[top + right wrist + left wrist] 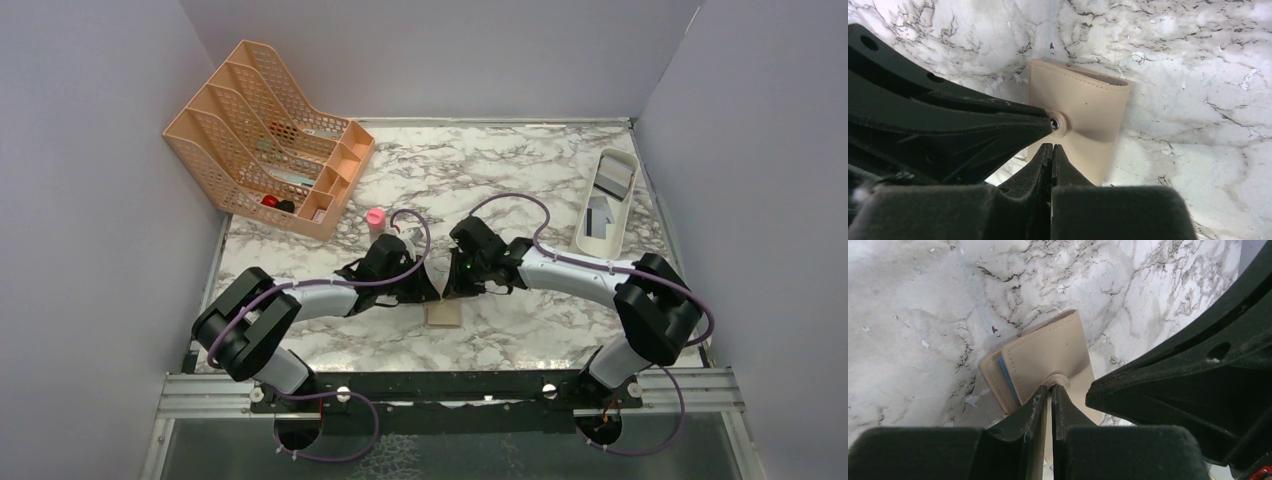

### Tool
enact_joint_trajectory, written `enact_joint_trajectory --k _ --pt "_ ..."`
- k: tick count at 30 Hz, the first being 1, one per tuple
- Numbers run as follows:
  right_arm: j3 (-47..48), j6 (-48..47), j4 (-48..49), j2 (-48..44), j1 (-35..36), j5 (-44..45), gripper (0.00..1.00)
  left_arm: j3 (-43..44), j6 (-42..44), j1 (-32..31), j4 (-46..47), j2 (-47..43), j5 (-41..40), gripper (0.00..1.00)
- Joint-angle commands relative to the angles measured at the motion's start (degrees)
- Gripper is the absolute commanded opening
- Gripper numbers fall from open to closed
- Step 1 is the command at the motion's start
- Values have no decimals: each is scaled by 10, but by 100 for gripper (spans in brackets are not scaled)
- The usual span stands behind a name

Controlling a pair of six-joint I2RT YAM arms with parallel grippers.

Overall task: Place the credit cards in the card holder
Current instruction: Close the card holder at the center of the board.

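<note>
Lying folded: tan card holder (1048,347), blue lining edge showing | left hand (1049,390) clamped on its tab | right hand (1052,149) pressed together

Centre is jammed. My left gripper (1050,386) and right gripper (1052,146) sit tip to tip over the small tan folding card holder (443,316). The left is pinched on its tab and the right is closed, so I see no gap between them. In each wrist view the other arm's black finger walls off one side of the holder.

Near side of the holder is open. The white marble-patterned table (520,170) beyond the arms is open too.

Obstacles:
- Rear left: big peach mesh file rack (262,150).
- Near my left wrist: small pink-capped item (375,217).
- Right wall: long white oblong tray (606,200), well apart from the right arm.
</note>
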Motion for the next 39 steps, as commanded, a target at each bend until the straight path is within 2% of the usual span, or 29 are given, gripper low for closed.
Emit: enact_joint_trajectory --k 1,9,12,21,39 --pt "11 -8 1 -5 4 34 4 11 -3 -7 -32 -23 0 13" --pt "12 8 2 2 4 26 5 13 -9 -7 -42 -34 -28 13" --pt "6 15 10 3 4 22 10 11 -7 -7 -46 -38 -33 13" --pt "5 25 26 28 3 2 17 10 -7 -8 -46 -48 -29 15" --pt "-18 63 72 42 4 -35 23 -1 -10 -8 -32 -46 -26 15"
